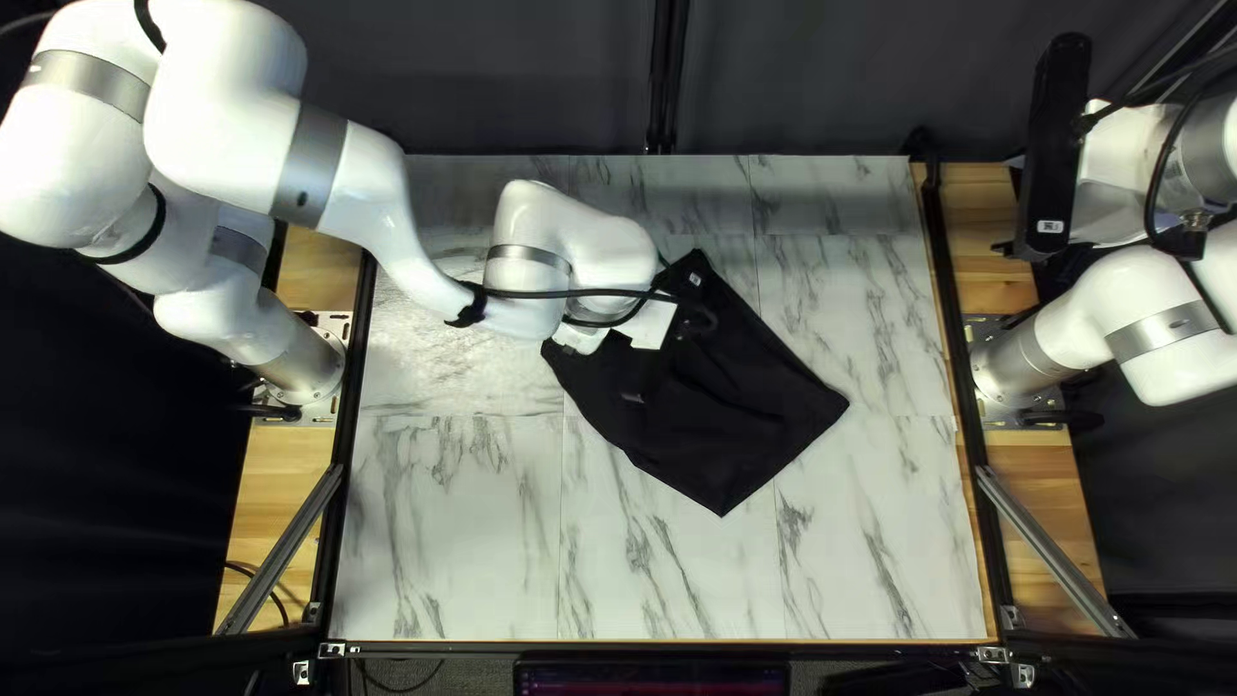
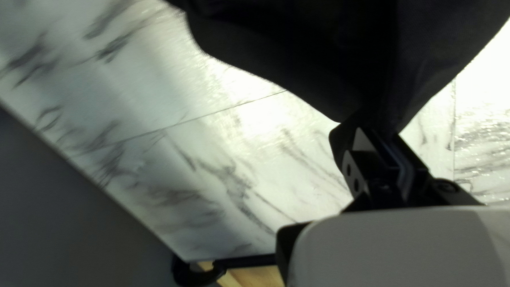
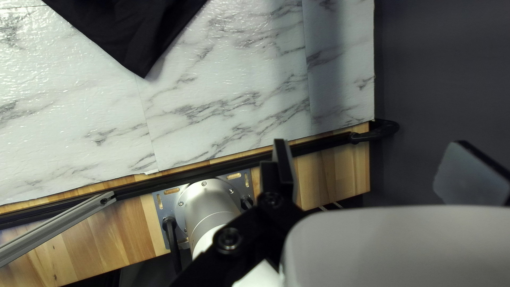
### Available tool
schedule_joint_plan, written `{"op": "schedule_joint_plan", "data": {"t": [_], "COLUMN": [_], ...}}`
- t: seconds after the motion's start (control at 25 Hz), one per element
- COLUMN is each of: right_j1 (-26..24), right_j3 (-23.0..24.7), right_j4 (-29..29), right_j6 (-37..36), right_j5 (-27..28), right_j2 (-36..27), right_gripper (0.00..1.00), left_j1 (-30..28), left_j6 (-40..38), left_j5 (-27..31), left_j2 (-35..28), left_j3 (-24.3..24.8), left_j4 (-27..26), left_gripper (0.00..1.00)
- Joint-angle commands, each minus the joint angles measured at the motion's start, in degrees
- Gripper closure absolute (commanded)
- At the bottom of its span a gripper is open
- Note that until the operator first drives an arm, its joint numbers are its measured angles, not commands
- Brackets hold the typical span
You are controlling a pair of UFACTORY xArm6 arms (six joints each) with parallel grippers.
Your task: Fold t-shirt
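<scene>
We are recording our left claw clamping the black t-shirt, likely light and limp, best held at corners, our right claw gaping.

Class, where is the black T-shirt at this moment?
In the top left view, the black T-shirt lies slightly right of middle on the marbled table, one part pinched in the left gripper.

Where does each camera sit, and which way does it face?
Top left view: above the near edge, slanting down at the table and shirt; left arm and right arm show.
Left wrist view: on that wrist, along the left gripper, shut on the shirt.
Right wrist view: on that wrist, past the open right gripper and its arm's base.
Both wrist views share shirt and table.
</scene>
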Motion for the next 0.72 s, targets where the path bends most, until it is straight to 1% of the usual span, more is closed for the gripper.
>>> {"op": "schedule_joint_plan", "data": {"t": [0.04, 0.2, 0.28, 0.56, 0.72], "right_j1": [0.0, 0.0, 0.0, 0.0, 0.0], "right_j3": [0.0, 0.0, 0.0, 0.0, 0.0], "right_j4": [0.0, 0.0, 0.0, 0.0, 0.0], "right_j6": [0.0, 0.0, 0.0, 0.0, 0.0], "right_j5": [0.0, 0.0, 0.0, 0.0, 0.0], "right_j2": [0.0, 0.0, 0.0, 0.0, 0.0], "right_gripper": [0.0, 0.0, 0.0, 0.0, 0.0], "left_j1": [-1.7, -2.3, -2.0, -1.2, 0.3], "left_j6": [-3.1, -4.5, -4.2, -2.3, 0.2], "left_j5": [0.9, 0.2, -0.4, -3.0, -5.0], "left_j2": [0.8, 2.4, 4.5, 8.4, 9.3], "left_j3": [-2.9, -4.9, -7.4, -12.6, -14.1], "left_j4": [3.3, 6.1, 7.4, 9.6, 10.2], "left_gripper": [0.93, 0.93, 0.92, 0.93, 0.94]}}
